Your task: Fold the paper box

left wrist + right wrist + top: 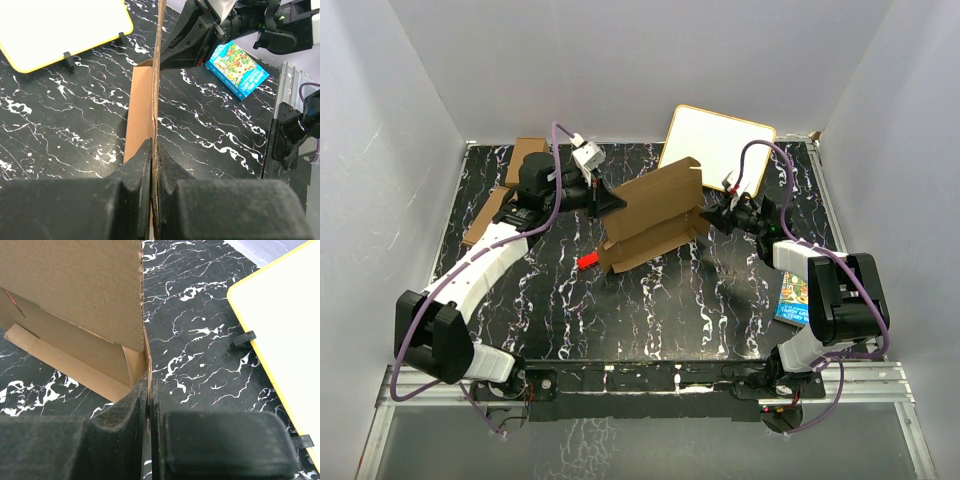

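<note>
The paper box (655, 215) is found in the middle of the black marbled tabletop (650, 320), a little toward the far side, and it is held up as a half-formed shell between the two arms. Its long axis is laid slantwise in the top view, from near-left to far-right. The jaws of the left arm (490, 250) are closed flat on a thin panel at its left far side, and in the left wrist view the cardboard (142, 115) is seen edge-on, running straight away from the fingers (142, 165). The jaws of the right arm (820, 265) are closed in the same way on the right end, where an upright wall (75, 290) is seen to the left of the fingers (135, 405). Neither arm is nearer, since both already touch the box. The next fold, it is judged, must be made with the walls turned inward between these two grips. No print is seen on the box. A white board (718, 150) with a yellow rim is lying behind it. On the blue book (237, 67) some writing is printed, but it cannot be read.
</note>
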Controlling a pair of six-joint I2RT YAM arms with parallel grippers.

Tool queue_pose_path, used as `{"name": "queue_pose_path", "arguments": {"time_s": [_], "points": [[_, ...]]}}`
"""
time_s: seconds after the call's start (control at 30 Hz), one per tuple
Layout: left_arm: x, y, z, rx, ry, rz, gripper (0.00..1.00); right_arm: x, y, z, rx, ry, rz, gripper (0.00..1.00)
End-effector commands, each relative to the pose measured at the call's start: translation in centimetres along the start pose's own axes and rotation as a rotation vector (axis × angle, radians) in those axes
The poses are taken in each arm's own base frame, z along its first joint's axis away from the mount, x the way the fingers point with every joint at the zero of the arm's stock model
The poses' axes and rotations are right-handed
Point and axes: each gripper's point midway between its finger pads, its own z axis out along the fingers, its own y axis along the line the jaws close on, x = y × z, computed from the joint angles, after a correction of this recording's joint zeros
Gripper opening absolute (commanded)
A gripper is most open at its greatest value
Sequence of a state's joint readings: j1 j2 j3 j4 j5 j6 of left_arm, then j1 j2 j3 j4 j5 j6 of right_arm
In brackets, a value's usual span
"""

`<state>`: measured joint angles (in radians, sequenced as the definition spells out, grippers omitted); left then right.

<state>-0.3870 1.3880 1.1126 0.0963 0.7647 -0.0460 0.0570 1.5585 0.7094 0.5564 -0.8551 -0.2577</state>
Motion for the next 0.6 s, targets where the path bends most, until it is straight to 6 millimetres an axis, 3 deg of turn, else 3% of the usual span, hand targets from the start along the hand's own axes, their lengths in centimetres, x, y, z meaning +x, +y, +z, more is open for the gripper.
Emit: {"name": "queue_pose_path", "arguments": {"time_s": [0.0, 0.17, 0.57], "points": [[-0.6, -0.6, 0.0, 0.043, 0.001, -0.011, 0.0, -1.7, 0.0, 0.1, -0.011, -0.08, -0.083, 0.08], [1.0, -1.0, 0.3, 0.071, 0.028, -0.088, 0.0, -0.1, 1.0, 0.1, -0.042, -0.058, -0.055, 0.1], [2.0, -1.4, -0.3, 0.064, 0.032, -0.087, 0.0, 0.1, 4.0, -0.8, -0.166, -0.066, -0.029, 0.15]]}}
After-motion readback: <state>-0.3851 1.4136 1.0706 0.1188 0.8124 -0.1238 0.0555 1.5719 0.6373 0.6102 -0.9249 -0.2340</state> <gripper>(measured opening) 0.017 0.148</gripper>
